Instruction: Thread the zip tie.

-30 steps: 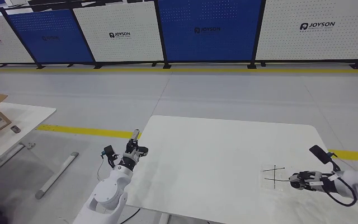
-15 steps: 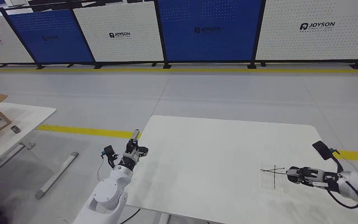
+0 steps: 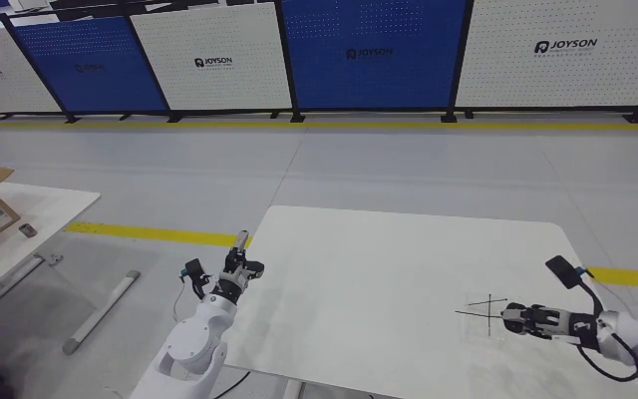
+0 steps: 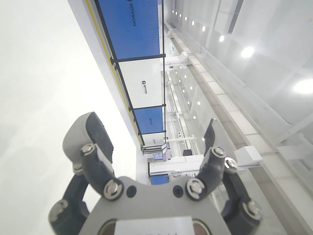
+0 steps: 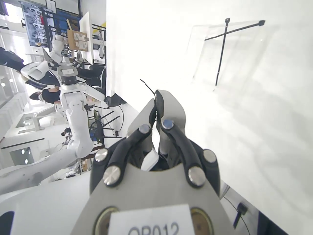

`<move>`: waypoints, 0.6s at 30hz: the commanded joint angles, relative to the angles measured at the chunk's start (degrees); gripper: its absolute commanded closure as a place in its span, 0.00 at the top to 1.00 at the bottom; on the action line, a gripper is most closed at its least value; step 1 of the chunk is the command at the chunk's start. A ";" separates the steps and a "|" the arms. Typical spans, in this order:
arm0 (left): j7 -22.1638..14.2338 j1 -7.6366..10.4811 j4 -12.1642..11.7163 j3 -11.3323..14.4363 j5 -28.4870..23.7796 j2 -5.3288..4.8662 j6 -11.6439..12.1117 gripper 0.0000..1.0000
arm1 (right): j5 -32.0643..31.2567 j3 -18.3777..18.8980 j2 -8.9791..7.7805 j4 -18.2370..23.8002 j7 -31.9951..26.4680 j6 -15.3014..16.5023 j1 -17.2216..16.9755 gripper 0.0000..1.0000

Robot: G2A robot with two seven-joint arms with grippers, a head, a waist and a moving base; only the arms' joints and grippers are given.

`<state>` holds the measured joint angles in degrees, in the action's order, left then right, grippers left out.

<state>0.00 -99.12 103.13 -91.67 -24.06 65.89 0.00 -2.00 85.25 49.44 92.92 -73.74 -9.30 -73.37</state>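
Note:
My right gripper (image 5: 156, 94) (image 3: 506, 317) is shut on a thin black zip tie (image 5: 147, 86), low over the table's right part. The tie's free length (image 3: 477, 314) sticks out past the fingertips toward the table's middle. Two more black zip ties (image 5: 223, 40) (image 3: 489, 301) lie crossed on a clear tray (image 5: 247, 57), just beyond the gripper. My left gripper (image 4: 154, 125) (image 3: 238, 243) stands open and holds nothing. It points level toward the far side beside the table's left edge, far from the ties.
The white table (image 3: 379, 289) is bare between the two arms. A second table (image 3: 40, 204) with small items stands off to the left. Blue and white panels (image 3: 374, 55) line the far side of the floor.
My right gripper has drifted a little toward the table's middle with the zip tie, whose free end now reaches past the tray's edge. The left arm has not moved.

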 commanded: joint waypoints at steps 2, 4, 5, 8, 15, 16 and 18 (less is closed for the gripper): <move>0.00 0.00 0.00 0.00 0.00 0.00 0.00 1.00 | 0.03 -0.14 0.04 0.24 0.83 0.33 -0.22 0.00; 0.00 0.00 0.00 0.00 0.00 0.00 0.00 1.00 | 1.42 -0.54 0.21 1.60 2.83 2.57 -1.05 0.00; 0.00 0.00 0.00 0.00 0.00 0.00 0.00 1.00 | 1.93 -0.51 0.23 1.90 3.42 3.45 -1.37 0.00; 0.00 0.00 0.00 0.00 0.00 0.00 0.00 1.00 | 4.07 -0.87 0.37 3.48 4.74 6.11 -2.13 0.00; 0.00 0.00 0.00 0.00 0.00 0.00 0.00 1.00 | 2.69 -7.25 1.10 3.61 5.91 9.75 0.07 0.00; 0.00 0.00 0.00 0.00 0.00 0.00 0.00 1.00 | 2.69 -7.25 1.10 3.61 5.91 9.75 0.07 0.00; 0.00 0.00 0.00 0.00 0.00 0.00 0.00 1.00 | 2.69 -7.25 1.10 3.61 5.91 9.75 0.07 0.00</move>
<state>0.00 -99.12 103.13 -91.67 -24.06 65.89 0.00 0.63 77.82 50.55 96.49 -67.85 0.48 -73.22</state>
